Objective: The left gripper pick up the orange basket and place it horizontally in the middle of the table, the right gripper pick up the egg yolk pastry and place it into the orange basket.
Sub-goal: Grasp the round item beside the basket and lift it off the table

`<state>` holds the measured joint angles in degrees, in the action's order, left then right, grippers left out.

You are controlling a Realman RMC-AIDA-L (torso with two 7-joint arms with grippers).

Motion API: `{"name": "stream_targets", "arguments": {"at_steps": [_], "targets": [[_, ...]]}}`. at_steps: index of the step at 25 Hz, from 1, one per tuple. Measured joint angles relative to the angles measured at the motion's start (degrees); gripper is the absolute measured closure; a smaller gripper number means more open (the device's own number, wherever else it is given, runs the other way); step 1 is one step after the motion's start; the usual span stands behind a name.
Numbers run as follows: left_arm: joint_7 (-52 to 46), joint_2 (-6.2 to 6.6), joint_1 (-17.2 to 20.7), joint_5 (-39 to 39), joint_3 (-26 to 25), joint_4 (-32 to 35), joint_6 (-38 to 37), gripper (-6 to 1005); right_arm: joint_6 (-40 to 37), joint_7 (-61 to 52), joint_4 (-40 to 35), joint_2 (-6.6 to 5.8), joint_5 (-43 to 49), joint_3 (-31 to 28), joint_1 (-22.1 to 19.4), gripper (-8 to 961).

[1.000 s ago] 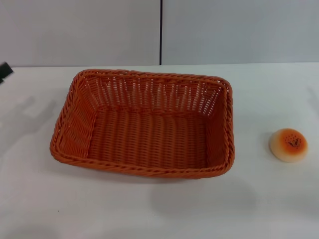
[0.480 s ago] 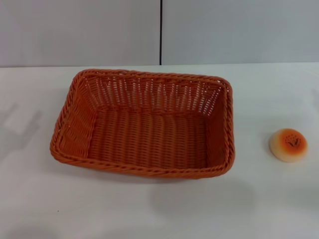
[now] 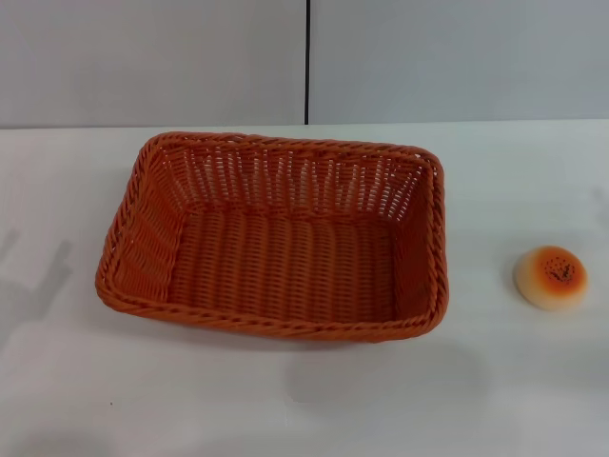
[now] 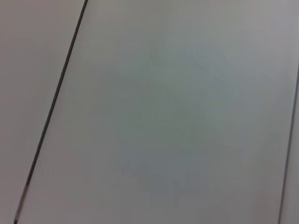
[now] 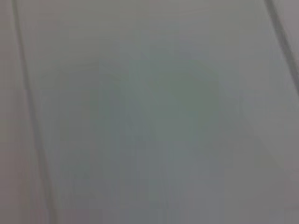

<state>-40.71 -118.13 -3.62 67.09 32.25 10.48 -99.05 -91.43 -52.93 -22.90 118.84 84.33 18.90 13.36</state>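
Two things are sitting on the table (image 3: 285, 409): the basket (image 3: 276, 243), lying lengthwise near the middle and holding nothing, and the pastry (image 3: 551, 277), well apart on its right. Neither gripper is showing; the left one is open, but I cannot tell the right one's state. Judging by this, the basket step looks done; next, the right gripper needs to reach the pastry.

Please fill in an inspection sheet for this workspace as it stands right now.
Surface: white table, faint shadows at its left edge.
Job's things: orange basket upright, mid-table, empty; pastry on the table to its right, apart from it.
Clutter: nothing seen.
Grippers: neither in view; both wrist views show only pale panelling.
Cables: nothing seen.
Surroundings: grey wall behind the table, with a dark vertical seam.
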Motion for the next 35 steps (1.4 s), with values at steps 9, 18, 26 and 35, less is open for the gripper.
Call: {"name": "stream_targets", "arguments": {"at_steps": [9,18,26,35], "targets": [[4.3,-0.12,-0.6,0.3,0.4,-3.3,2.5,258,-3.1,-32.5,-21.3,0.00,17.3,0.1,0.5,244],[4.5,-0.17,-1.2,0.4,0.6,-3.7,2.9,258,-3.8,-60.5,-32.7,-0.96,37.8,0.4,3.8,244],[4.5,-0.22,-1.5,0.4,0.6,-4.9,3.2,258,-8.3,-73.6,-34.1,-4.76,55.1,0.5,10.4,268],[4.5,-0.26,-1.5,0.4,0.6,-6.4,3.9,258,-11.2,-76.5,-29.4,-6.90,60.3,8.0,16.6,295]]}}
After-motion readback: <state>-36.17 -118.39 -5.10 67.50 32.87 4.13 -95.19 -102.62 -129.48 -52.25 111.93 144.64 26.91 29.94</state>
